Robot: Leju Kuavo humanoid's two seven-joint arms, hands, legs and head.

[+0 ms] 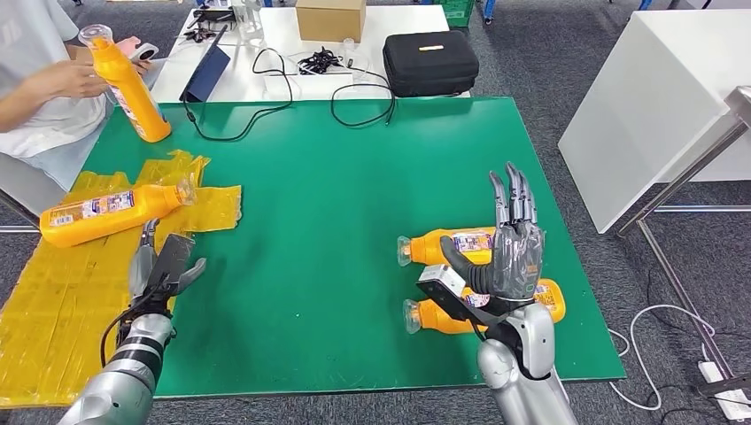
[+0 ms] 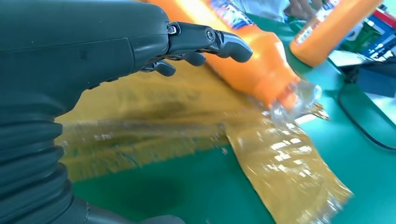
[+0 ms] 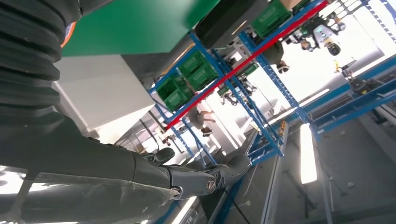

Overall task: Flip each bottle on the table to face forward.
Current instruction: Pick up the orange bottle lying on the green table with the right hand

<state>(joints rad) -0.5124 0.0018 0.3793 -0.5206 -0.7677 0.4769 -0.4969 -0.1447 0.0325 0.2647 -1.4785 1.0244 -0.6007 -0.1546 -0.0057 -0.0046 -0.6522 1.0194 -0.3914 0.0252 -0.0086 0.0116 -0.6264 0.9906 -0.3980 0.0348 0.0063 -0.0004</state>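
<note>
Two orange bottles lie on their sides on the green table (image 1: 354, 195) at the right: one (image 1: 443, 245) farther back, one (image 1: 443, 316) nearer, both with clear caps pointing left. My right hand (image 1: 512, 243) is raised above them, fingers straight and apart, holding nothing. A third orange bottle (image 1: 111, 211) (image 2: 252, 60) lies on yellow plastic film (image 1: 53, 301) at the left, cap toward the right. My left hand (image 1: 164, 266) hovers just in front of it, fingers (image 2: 224, 42) loosely extended, not touching. In front of a person at the far left, a fourth orange bottle (image 1: 133, 88) stands upright on the table.
Behind the green table stands a white table (image 1: 283, 35) with a black case (image 1: 429, 62), a cardboard box (image 1: 330, 18), cables and a dark tablet (image 1: 205, 75). A white cabinet (image 1: 655, 97) stands to the right. A black cable (image 1: 239, 128) trails onto the green surface.
</note>
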